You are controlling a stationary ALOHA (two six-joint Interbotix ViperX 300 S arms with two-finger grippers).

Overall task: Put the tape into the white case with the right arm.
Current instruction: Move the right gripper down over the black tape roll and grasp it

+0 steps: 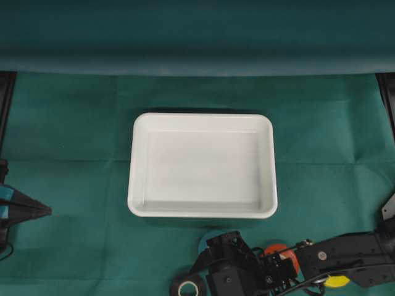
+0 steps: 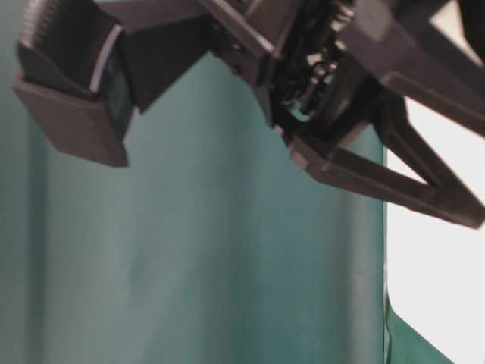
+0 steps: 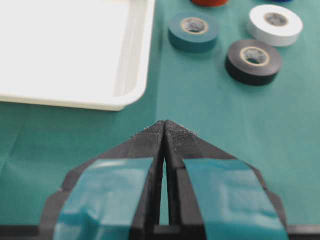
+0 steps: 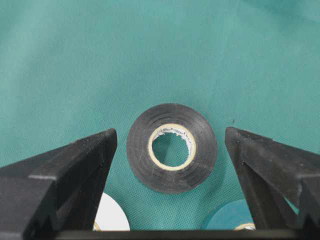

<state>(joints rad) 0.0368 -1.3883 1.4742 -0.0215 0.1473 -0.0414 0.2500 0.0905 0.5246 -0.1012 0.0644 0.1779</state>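
I see the green desk (image 1: 74, 123) with the white case (image 1: 202, 213) at its centre, nothing in it. At six o'clock from the case my right claw (image 4: 170, 137) hangs released over the black tape roll (image 4: 172, 148), which lies flat. The left claw (image 3: 165, 131) sits clenched at nine o'clock. The roll looks light, stiff and smooth-sided; I'd pinch across its outer rim.

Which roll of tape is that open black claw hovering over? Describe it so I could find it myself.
Start at the white case in the middle of the green cloth, then look along its near edge, where several tape rolls lie. The right gripper is open above the black tape roll, which lies flat. It is the only black one; its neighbours are white, teal and red.
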